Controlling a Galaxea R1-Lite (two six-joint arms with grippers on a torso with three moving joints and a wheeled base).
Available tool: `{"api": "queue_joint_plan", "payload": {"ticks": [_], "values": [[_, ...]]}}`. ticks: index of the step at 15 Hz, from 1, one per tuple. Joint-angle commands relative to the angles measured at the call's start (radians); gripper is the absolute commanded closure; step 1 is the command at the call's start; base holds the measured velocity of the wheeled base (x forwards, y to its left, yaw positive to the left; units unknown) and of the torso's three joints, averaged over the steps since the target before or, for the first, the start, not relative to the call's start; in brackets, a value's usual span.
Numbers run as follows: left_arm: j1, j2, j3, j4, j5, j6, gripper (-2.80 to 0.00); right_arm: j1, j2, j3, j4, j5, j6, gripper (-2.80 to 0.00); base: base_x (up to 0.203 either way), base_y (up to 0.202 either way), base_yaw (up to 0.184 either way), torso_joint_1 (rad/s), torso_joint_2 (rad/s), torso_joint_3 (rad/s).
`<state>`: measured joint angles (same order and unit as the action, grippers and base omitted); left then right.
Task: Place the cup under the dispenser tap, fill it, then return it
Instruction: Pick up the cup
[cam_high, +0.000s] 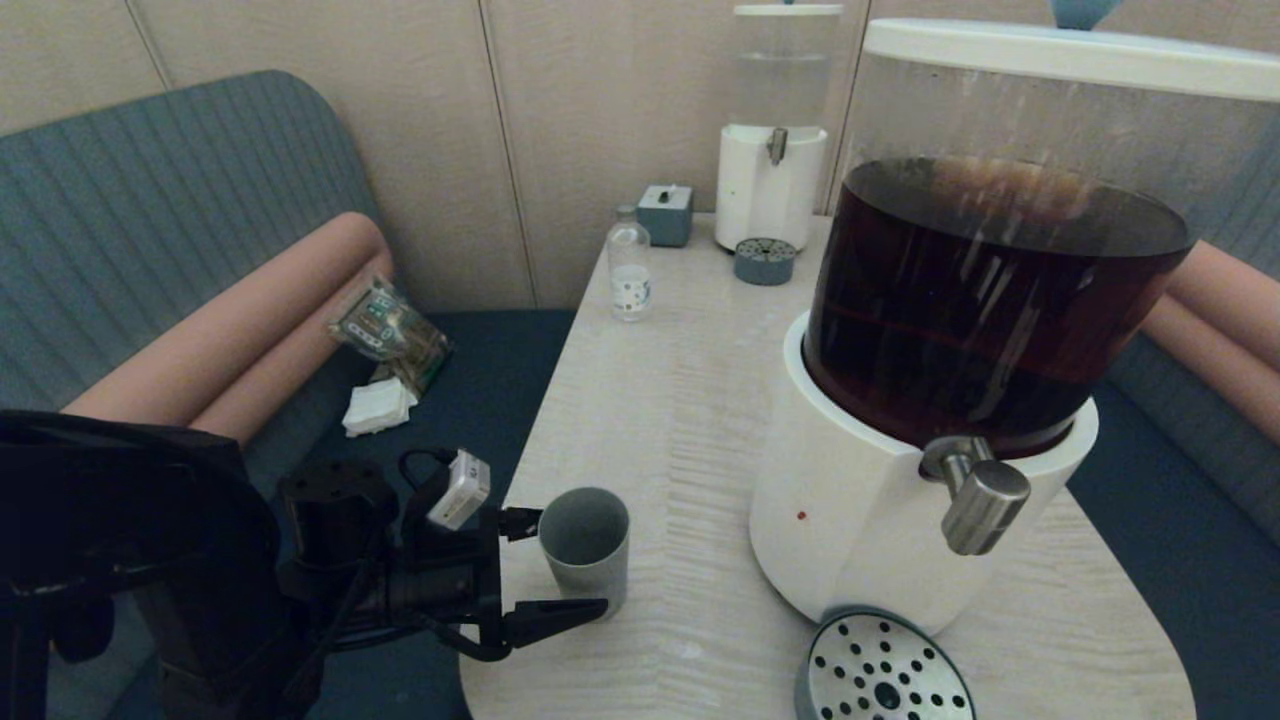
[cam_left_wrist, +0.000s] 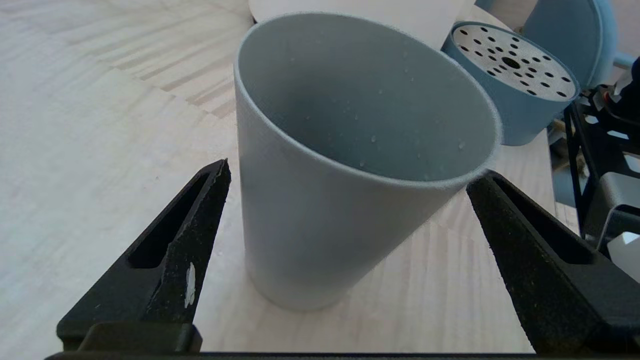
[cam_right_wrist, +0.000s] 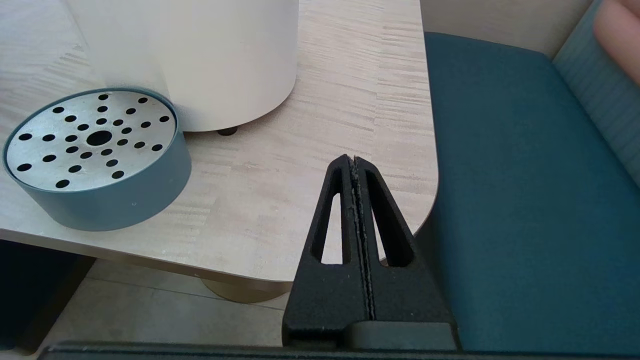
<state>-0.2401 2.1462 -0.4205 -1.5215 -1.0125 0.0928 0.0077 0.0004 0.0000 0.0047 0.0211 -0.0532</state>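
2 fingers of our left gripper (cam_high: 535, 570) stand apart around the empty cup (cam_high: 585, 545), at the tap's (cam_high: 980, 500) 9 o'clock; next we close and lift.

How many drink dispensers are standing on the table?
2. The large dispenser with dark liquid stands near the front right; the small dispenser with clear liquid stands at the far end by the wall.

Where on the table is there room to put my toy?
Bare wood lies between the cup and the small bottle, left of the big dispenser. It's crowded near the drip tray and around the left gripper, fingers open beside the cup.
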Motion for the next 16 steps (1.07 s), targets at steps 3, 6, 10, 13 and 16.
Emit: {"api": "queue_joint_plan", "payload": {"ticks": [3,6,10,13,16], "values": [[-0.014,0.031,-0.040,-0.009,0.007,-0.008,-2.80,0.001,-0.007,0.009,0.000,0.000,0.000,0.00,0.000,0.000,0.000,0.000,0.00,0.000],[-0.024,0.047,-0.057,-0.009,0.034,-0.008,-2.80,0.000,-0.007,0.009,0.000,0.000,0.000,0.00,0.000,0.000,0.000,0.000,0.00,0.000],[-0.027,0.049,-0.067,-0.009,0.045,-0.008,-2.80,0.001,-0.007,0.009,0.000,0.000,0.000,0.00,0.000,0.000,0.000,0.000,0.00,0.000],[-0.028,0.041,-0.066,-0.009,0.066,-0.010,0.00,0.001,-0.007,0.009,0.000,0.000,0.000,0.00,0.000,0.000,0.000,0.000,0.00,0.000],[-0.034,0.037,-0.052,-0.009,0.068,-0.016,0.00,0.000,-0.007,0.009,0.000,0.000,0.000,0.00,0.000,0.000,0.000,0.000,0.00,0.000]]}}
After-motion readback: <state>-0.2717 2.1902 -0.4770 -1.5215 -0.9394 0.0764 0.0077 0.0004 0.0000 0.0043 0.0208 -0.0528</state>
